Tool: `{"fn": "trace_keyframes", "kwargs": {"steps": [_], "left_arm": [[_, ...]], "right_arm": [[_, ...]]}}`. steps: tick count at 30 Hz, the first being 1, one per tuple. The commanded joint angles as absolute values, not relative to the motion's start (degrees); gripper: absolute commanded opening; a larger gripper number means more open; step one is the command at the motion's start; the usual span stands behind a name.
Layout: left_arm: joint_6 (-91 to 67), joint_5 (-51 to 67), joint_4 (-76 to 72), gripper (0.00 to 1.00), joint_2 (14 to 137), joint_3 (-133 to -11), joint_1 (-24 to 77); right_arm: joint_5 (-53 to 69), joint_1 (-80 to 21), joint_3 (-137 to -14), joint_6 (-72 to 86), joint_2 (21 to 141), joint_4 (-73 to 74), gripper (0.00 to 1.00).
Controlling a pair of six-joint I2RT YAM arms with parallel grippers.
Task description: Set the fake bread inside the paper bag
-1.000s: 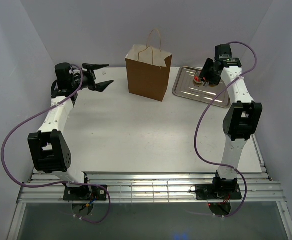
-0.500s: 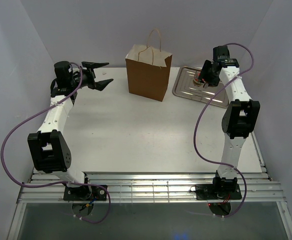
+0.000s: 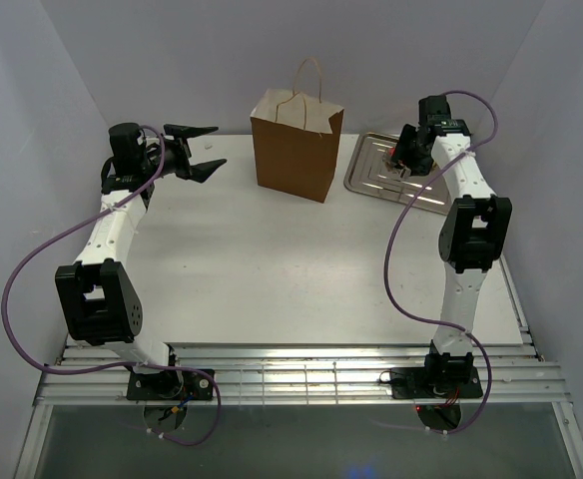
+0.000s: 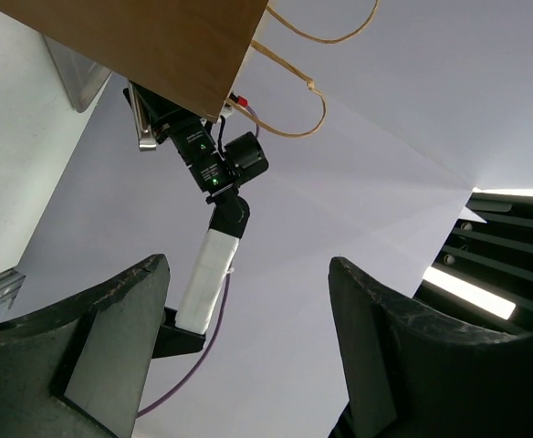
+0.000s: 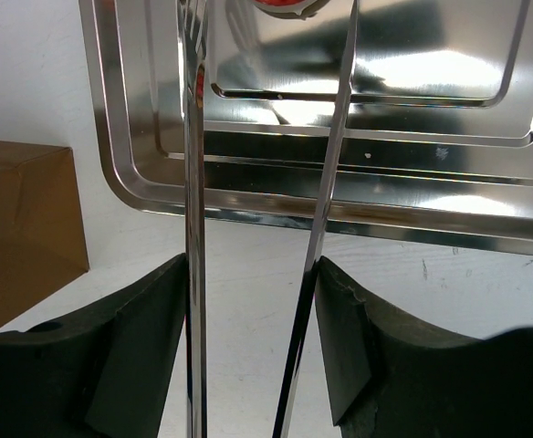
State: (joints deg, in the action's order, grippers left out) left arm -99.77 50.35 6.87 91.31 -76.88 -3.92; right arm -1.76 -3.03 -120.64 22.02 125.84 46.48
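Note:
The brown paper bag [image 3: 296, 145] stands upright at the back middle of the table; it also shows in the left wrist view [image 4: 148, 46] and the right wrist view [image 5: 20, 228]. My right gripper [image 3: 405, 160] [image 5: 253, 260] holds the long metal tongs [image 5: 194, 182], above the silver tray [image 3: 371, 178]. The tongs' tips are open at a red-topped tart [image 5: 283, 7], which is cut off at the top edge of the right wrist view. My left gripper [image 3: 204, 150] [image 4: 248, 265] is open and empty, left of the bag and pointing at it. The other pastries are not in view.
The tray [image 5: 412, 192] lies flat to the right of the bag, near the back right corner. White walls close in the table on the left, back and right. The right arm [image 4: 214, 164] shows beyond the bag in the left wrist view.
My right gripper has come down a little over the tray, carrying the tongs. My left gripper shifted very slightly, then stayed still.

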Motion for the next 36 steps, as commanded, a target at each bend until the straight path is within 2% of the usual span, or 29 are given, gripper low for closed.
{"fn": "trace_keyframes", "kwargs": {"steps": [1, 18, 27, 36], "left_arm": [[-98.61, 49.92, 7.03, 0.81, 90.53, -79.10, -4.04], [-97.65, 49.39, 8.26, 0.81, 90.26, -79.28, -4.04], [-97.56, 49.39, 8.35, 0.81, 90.00, -79.28, -3.96], [-99.31, 49.75, 5.80, 0.81, 89.21, -77.43, -3.96]], "right_arm": [[-2.20, -3.43, -123.31, 21.18, 126.65, 44.21, 0.62], [-2.20, -3.51, -127.71, 20.30, 131.75, 43.95, 0.58], [-1.67, -3.52, -128.23, 19.78, 131.05, 44.03, 0.44], [-1.50, -3.52, -125.34, 19.86, 125.16, 44.30, 0.37]]}}
